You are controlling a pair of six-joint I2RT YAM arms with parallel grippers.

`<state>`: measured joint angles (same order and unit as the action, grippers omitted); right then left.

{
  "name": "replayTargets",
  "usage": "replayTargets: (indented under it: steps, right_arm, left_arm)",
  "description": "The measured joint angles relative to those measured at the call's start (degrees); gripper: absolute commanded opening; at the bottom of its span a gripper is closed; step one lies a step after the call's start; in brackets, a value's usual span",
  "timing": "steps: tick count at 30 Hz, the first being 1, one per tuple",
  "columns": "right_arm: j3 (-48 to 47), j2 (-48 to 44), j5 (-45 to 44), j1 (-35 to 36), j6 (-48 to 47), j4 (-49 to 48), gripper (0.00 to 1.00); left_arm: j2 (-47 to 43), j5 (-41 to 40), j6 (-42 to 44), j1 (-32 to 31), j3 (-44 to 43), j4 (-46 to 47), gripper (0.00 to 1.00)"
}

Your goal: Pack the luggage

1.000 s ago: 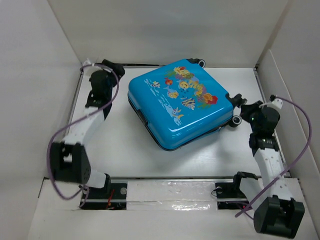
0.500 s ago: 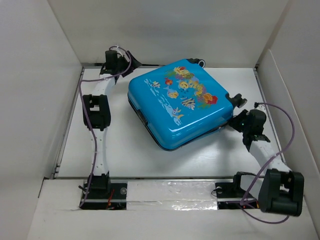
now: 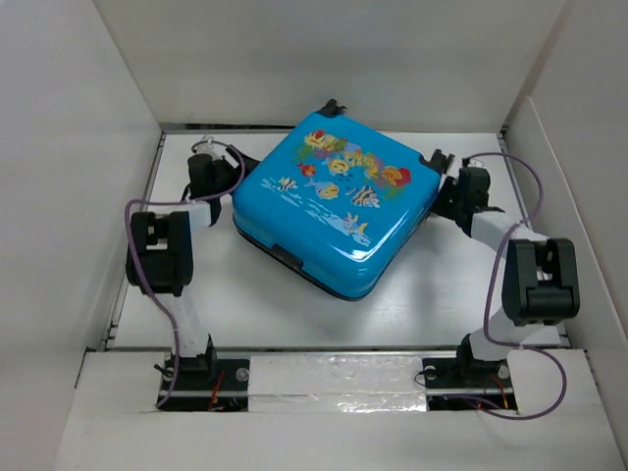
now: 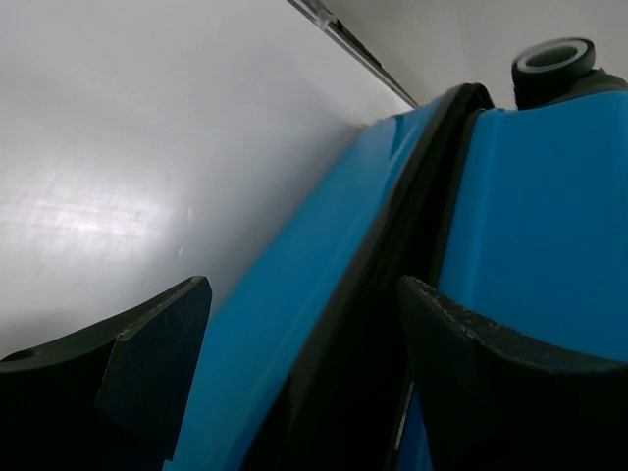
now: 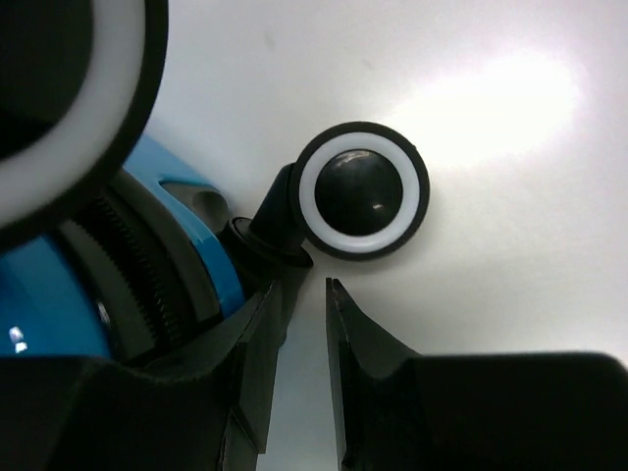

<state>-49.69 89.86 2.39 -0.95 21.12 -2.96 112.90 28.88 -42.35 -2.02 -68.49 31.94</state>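
Now luggage [image 3: 332, 201] swung round since half sec ago; shell shut. L gripper [image 4: 299, 378] gaping astride seam, R gripper [image 5: 304, 339] near-closed, empty, by wheel [image 5: 362, 190]. Repositioning, likely for zip.

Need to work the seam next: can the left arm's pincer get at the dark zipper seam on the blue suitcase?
Probably yes. The left pincer is open, its fingers straddling the dark zipper seam of the bright blue hard-shell suitcase, with nothing between them.

Top view looks down from behind; both wrist views face the luggage [image 3: 329, 201] close-up.
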Motion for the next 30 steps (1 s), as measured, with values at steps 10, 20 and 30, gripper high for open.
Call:
replayTargets:
  steps: [10,20,30]
  right_arm:
    - [-16.4,10.2,4.6,5.4,-1.0,-0.5,0.35]
    - [-4.5,-3.8,13.0,1.9,3.2,-5.2,0.59]
    - [24.2,-34.4,18.1,2.2,5.7,-8.0,0.0]
  left_arm:
    - [-24.5,-14.6,-4.0,0.7,24.9,5.4,0.78]
    - [-45.1,-27.4,1.9,-9.5,11.0,-5.2,0.19]
    - [-50.8,-34.6,14.7,-55.7,21.7,-7.8,0.0]
